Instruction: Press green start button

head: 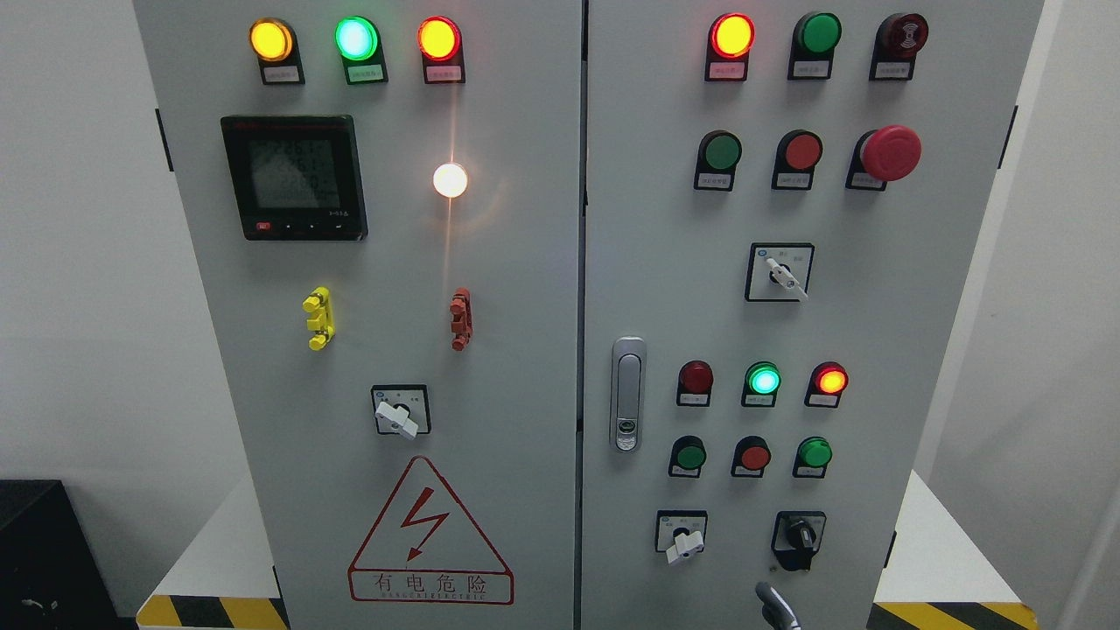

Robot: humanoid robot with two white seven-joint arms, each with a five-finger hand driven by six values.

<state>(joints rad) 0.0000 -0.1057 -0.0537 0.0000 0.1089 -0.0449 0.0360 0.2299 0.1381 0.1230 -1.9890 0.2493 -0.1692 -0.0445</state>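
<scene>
— What writing can we read from the head view?
— Only 有电危险 on the red triangle sign [430,530] with its lightning bolt; the small tags blur.
— And the green start button [723,151]?
— Round, glossy, unlit, black-collared, upper right door of our grey metal cabinet [525,367], beside a red button [802,151].
— Our fingers?
— One dark fingertip of a hand [777,605] at the bottom edge; spread or curled, we cannot tell.
</scene>
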